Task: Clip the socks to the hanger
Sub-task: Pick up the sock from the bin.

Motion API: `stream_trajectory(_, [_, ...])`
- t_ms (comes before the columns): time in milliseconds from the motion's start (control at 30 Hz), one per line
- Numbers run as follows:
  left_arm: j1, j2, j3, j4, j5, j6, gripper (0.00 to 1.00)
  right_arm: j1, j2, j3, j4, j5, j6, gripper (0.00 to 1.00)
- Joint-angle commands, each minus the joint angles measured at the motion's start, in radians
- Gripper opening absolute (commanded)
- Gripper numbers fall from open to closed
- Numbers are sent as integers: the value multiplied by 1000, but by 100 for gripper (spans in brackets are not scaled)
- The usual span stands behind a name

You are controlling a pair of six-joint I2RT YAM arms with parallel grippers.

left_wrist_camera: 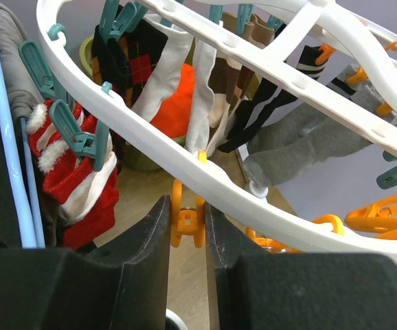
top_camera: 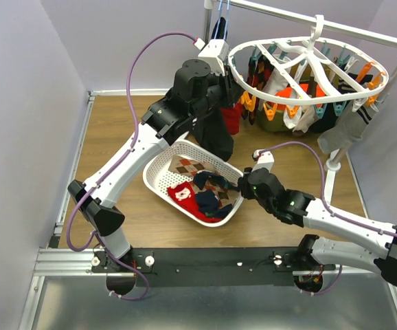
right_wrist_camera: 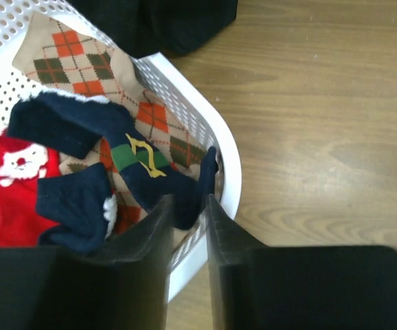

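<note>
Wooden worktop (top_camera: 116, 130), white perforated basket (top_camera: 156, 172): at its rim right fingers (right_wrist_camera: 150, 275) are open by a dark navy sock (right_wrist_camera: 178, 189); above, left fingers (left_wrist_camera: 143, 275) squeeze an orange clip (left_wrist_camera: 187, 227) of the white oval plastic hanger (left_wrist_camera: 150, 139), likely opening it.

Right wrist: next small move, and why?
Probably close the right tool on the navy sock. It is open near one end of the navy sock at the basket rim, with the rest lying inside. The left tool grips an orange clip under the hanger.
</note>
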Motion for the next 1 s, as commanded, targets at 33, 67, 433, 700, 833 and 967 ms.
stream_trajectory(33, [-5, -11, -18, -18, 27, -1, 0, 5, 32, 150, -169, -143, -168, 54])
stream_trajectory(67, [-5, -9, -17, -18, 29, -2, 0, 3, 73, 181, -172, -179, -251, 58])
stream_trajectory(433, [-5, 8, 3, -39, 32, -5, 0, 3, 548, 642, -284, -584, -669, 73])
stream_trajectory(700, [-7, 6, 2, -50, 24, -7, 0, 5, 813, 811, -309, -597, -753, 76])
stream_trajectory(833, [-7, 6, 3, -52, 26, -6, 0, 3, 863, 815, -290, -492, -756, 75])
stream_trajectory(967, [-7, 6, 3, -52, 26, -2, 0, 3, 864, 814, -270, -492, -752, 28])
